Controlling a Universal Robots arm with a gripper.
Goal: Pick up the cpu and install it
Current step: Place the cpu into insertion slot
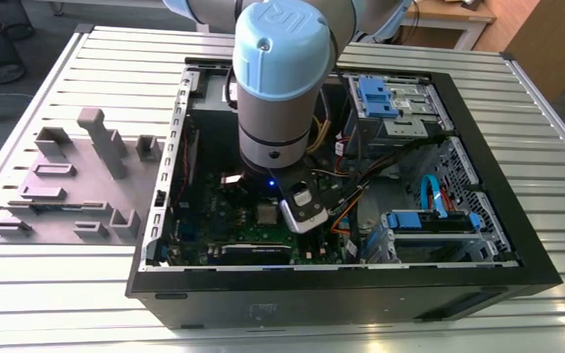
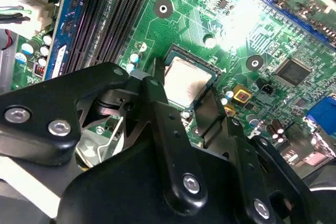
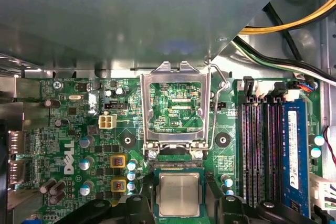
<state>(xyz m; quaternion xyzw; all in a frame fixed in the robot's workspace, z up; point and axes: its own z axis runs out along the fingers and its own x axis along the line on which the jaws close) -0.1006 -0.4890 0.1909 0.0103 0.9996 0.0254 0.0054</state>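
While the cpu (image 3: 179, 194) lies flat, the pincer (image 3: 179, 184) grips it by its sides.

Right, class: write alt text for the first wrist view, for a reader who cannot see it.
A small silvery square cpu sits in its socket on a green circuit board, flanked by the black gripper. Beside it, the hinged metal socket frame stands open.

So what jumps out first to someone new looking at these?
The blue-capped arm reaching down into the open PC case on the slatted table. In the first wrist view, the silvery cpu lies in the socket on the motherboard, right at the pincer, with the hinged metal frame flipped open beside it.
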